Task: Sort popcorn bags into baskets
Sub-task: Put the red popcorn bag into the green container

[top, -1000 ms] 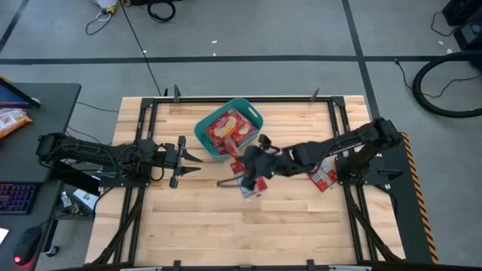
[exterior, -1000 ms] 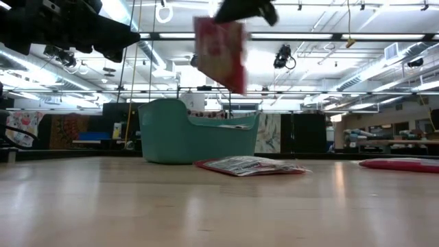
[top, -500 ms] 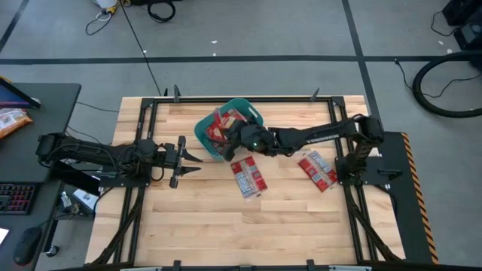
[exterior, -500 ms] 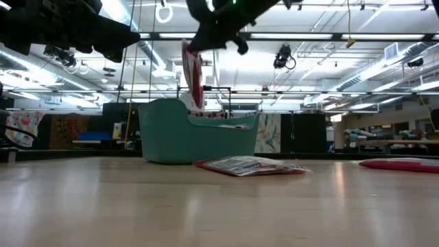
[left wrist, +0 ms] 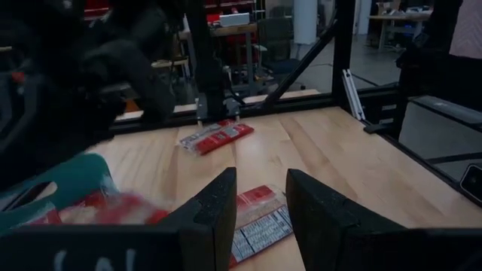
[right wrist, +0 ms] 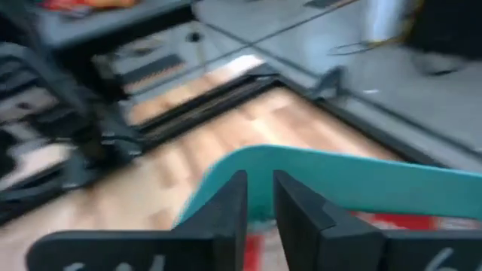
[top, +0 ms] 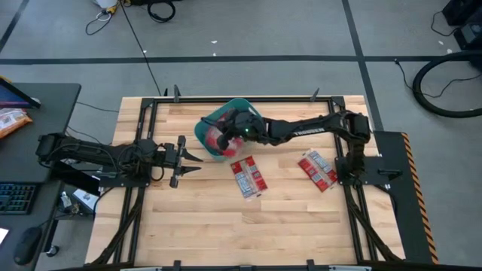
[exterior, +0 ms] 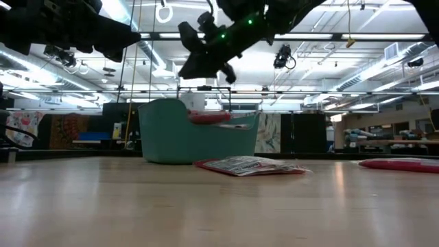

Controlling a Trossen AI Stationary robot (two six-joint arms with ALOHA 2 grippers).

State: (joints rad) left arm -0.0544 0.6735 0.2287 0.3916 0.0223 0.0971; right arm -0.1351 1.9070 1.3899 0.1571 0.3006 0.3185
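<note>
The left gripper point(top: 183, 156) is waiting at the counter's point(top: 301, 233) left side, fingers point(left wrist: 215, 218) slightly apart and holding nothing. Right of it, the tub point(top: 208, 125) is sitting near the far edge with red bags point(top: 217, 135) lying inside. The right gripper point(top: 226, 132) is hanging over the tub, fingers point(right wrist: 226, 207) nearly together and empty, so the drop seems done. Next it should be lifting clear of the rim and reaching for the middle bag point(top: 248, 177). Another bag point(top: 317, 168) is lying farther right, with open wood around both.
</note>
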